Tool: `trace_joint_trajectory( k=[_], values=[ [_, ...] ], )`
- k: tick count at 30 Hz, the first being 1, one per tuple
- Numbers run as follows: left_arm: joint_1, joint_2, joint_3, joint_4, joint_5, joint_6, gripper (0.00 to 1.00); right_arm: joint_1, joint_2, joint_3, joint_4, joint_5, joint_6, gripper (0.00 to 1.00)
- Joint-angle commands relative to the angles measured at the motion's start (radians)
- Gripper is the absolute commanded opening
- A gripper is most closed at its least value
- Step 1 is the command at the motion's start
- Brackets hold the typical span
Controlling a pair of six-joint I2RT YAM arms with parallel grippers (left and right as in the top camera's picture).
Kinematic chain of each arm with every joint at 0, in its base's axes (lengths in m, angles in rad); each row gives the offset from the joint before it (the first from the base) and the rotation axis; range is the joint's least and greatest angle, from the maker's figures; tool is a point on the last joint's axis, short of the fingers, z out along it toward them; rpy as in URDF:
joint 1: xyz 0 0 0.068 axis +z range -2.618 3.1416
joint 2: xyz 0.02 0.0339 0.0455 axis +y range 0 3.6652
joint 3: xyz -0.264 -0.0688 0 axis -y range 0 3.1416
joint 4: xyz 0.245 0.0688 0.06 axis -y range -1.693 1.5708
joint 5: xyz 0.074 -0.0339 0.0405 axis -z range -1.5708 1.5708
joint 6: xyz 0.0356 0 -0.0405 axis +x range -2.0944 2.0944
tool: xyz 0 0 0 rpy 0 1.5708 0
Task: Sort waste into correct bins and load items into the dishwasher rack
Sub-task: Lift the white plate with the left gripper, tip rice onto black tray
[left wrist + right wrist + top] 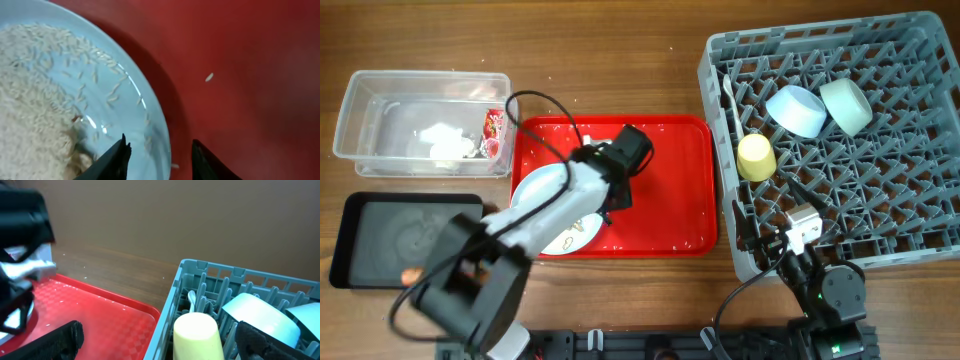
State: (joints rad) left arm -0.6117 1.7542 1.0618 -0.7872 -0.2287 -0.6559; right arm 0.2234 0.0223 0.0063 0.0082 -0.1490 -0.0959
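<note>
A round pale blue plate with beige crumbs lies on the red serving tray. My left gripper is open and straddles the plate's right rim, one finger over the plate and one over the tray; it also shows in the overhead view. My right gripper is open and empty at the grey rack's front left corner. The rack holds a pale blue bowl, a pale green bowl, a yellow cup and a white spoon.
The clear tub at the back left holds the white tissue and the red-and-clear wrapper. The black tray at the front left holds the orange carrot. The red serving tray lies between the bins and the rack.
</note>
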Motion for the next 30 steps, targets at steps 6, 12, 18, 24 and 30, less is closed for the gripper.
trace_joint_trajectory(
  k=[6,12,18,24,30],
  values=[
    [0.0,0.078,-0.001,0.031,-0.038,0.049,0.04,-0.002,-0.005,-0.001,0.004,-0.008,-0.009,1.0],
    [-0.039,-0.022,0.185,-0.249,-0.042,0.046,0.04,-0.002,-0.005,-0.001,0.004,-0.008,-0.009,1.0],
    [0.05,-0.274,0.347,-0.555,-0.042,0.046,0.04,-0.002,-0.005,-0.001,0.004,-0.008,-0.009,1.0],
    [0.385,-0.443,0.346,-0.652,-0.002,0.12,0.04,-0.002,-0.005,-0.001,0.004,-0.008,-0.009,1.0],
    [0.689,-0.455,0.27,-0.509,0.305,0.339,0.04,-0.002,-0.005,-0.001,0.004,-0.008,-0.009,1.0]
  ],
)
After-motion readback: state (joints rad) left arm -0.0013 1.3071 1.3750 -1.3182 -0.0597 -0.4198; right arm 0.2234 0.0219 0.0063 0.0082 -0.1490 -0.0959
